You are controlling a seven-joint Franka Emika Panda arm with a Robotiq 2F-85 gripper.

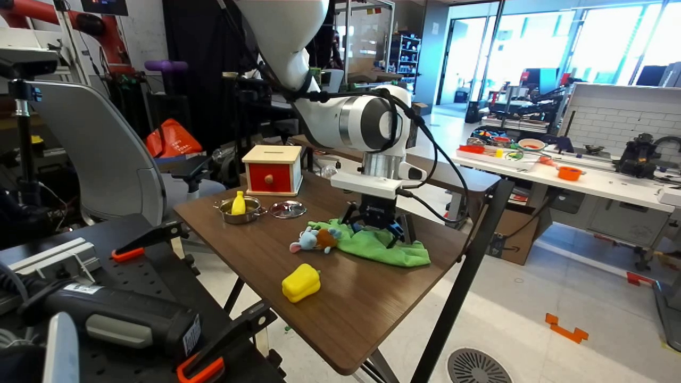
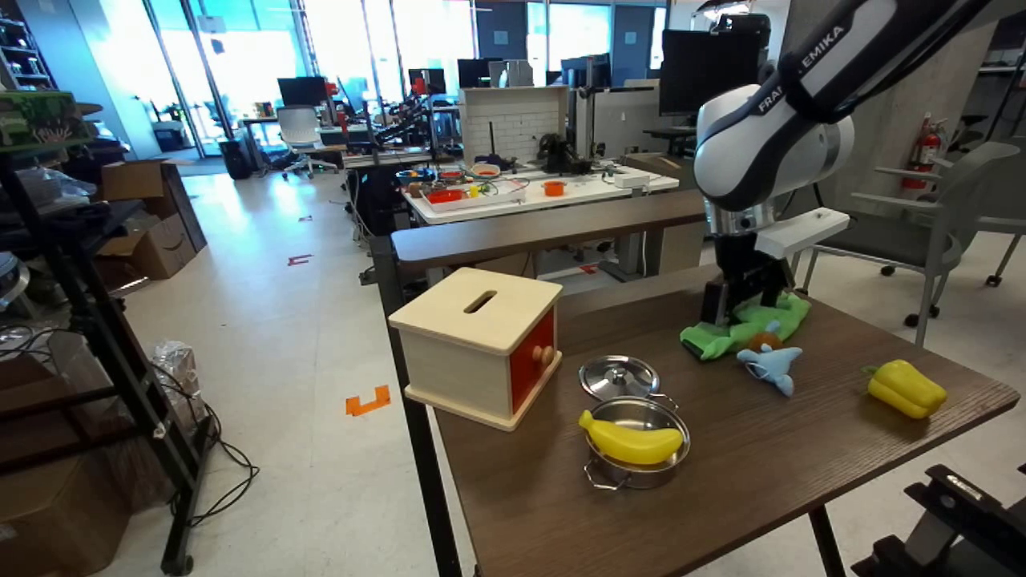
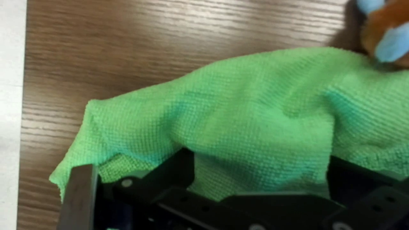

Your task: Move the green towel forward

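The green towel [image 1: 385, 252] lies crumpled on the brown table [image 1: 348, 319]. It also shows in an exterior view [image 2: 789, 316] and fills much of the wrist view [image 3: 236, 95]. My gripper [image 1: 376, 232] points down at the towel, with its fingertips low on the cloth. In the wrist view, the gripper [image 3: 259, 156] is open, its two fingers wide apart with a raised fold of towel between them. The parts of the towel under the gripper body are hidden.
A blue and brown plush toy [image 1: 307, 240] lies against the towel's edge. A yellow pepper [image 1: 301, 283], a pot [image 2: 641, 477] holding a yellow banana [image 2: 633, 442], a lid [image 2: 620, 377] and a wooden box [image 2: 457, 377] stand on the table. The table edge is near the towel.
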